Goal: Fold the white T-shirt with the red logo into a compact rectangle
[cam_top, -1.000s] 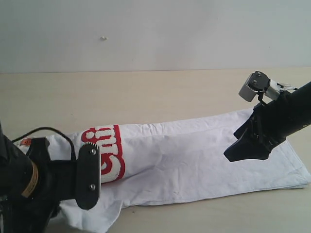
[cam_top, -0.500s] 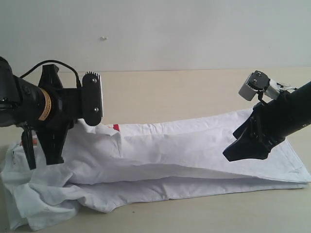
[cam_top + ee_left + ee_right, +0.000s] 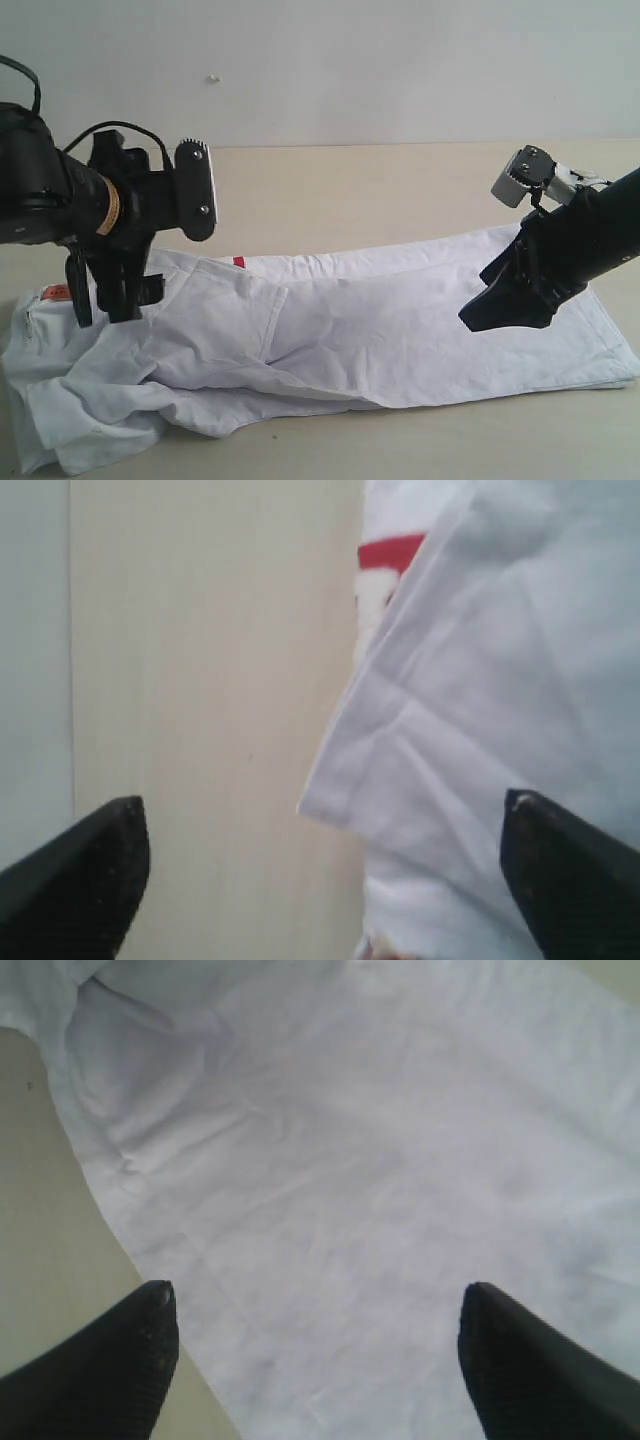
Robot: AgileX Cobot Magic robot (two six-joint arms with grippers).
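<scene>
The white T-shirt (image 3: 400, 330) lies as a long strip across the table, bunched and rumpled at its left end. A folded-over flap with a sleeve hem (image 3: 400, 720) covers most of the red logo (image 3: 238, 262); only a small red patch (image 3: 390, 555) shows. An orange neck tag (image 3: 55, 292) peeks out at the far left. My left gripper (image 3: 102, 305) hangs open just above the shirt's left end, with nothing between its fingers (image 3: 90, 870). My right gripper (image 3: 505, 305) hovers open over the shirt's right part, with flat white cloth (image 3: 330, 1160) below it.
The beige table (image 3: 350, 190) runs back to a pale grey wall (image 3: 320, 70). A black cable (image 3: 120, 130) loops over the left arm. Bare tabletop (image 3: 200, 680) shows beside the shirt's far edge.
The left arm rose from the near edge and swung to the far side, carrying a flap over the red logo. That flap has now settled flat. The right arm has not moved.
</scene>
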